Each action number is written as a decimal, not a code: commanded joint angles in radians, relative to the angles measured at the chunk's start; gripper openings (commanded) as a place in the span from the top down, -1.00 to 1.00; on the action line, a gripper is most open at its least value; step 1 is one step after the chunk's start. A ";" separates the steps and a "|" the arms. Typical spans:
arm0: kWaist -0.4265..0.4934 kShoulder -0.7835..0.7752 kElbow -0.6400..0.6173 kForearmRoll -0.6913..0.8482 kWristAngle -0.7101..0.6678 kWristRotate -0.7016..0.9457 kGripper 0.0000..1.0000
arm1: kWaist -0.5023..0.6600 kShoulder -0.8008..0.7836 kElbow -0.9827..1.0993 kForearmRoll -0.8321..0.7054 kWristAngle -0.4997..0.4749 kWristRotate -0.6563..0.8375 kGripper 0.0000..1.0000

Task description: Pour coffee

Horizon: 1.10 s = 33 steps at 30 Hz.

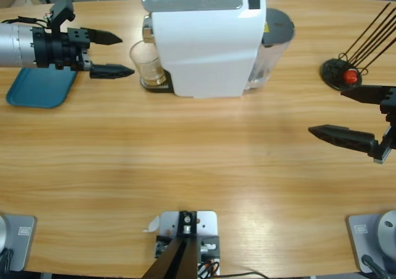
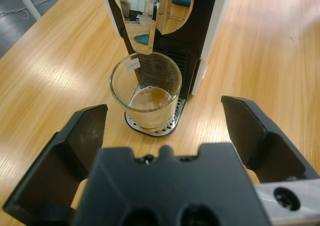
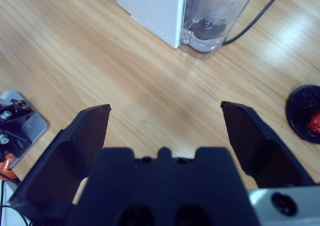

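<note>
1. The left tool (image 2: 162,131) has its jaws wide apart and holds nothing.
2. Just ahead of it stands the glass (image 2: 146,90), with a little brown coffee (image 2: 150,99) at the bottom, under the white machine (image 1: 207,44).
3. To do well, slide in straight and squeeze gently, keeping the glass upright.
4. The right tool (image 3: 162,131) is open too, far off over bare surface (image 3: 100,60).
</note>
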<state>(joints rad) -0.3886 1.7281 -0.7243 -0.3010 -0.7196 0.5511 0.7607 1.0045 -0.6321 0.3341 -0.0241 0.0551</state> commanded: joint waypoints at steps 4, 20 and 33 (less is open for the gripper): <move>-0.026 0.126 -0.039 -0.090 0.023 0.001 -1.00 | -0.008 0.037 0.012 0.007 0.022 0.005 -1.00; -0.081 0.212 -0.104 -0.090 0.019 0.001 -1.00 | -0.008 0.048 0.012 0.006 0.029 0.005 -1.00; -0.081 0.232 -0.121 -0.093 0.022 0.005 -0.99 | -0.008 0.053 0.011 0.005 0.030 0.005 -1.00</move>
<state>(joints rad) -0.4612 1.9054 -0.8374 -0.3796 -0.7127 0.5510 0.7603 1.0373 -0.6321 0.3341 -0.0069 0.0551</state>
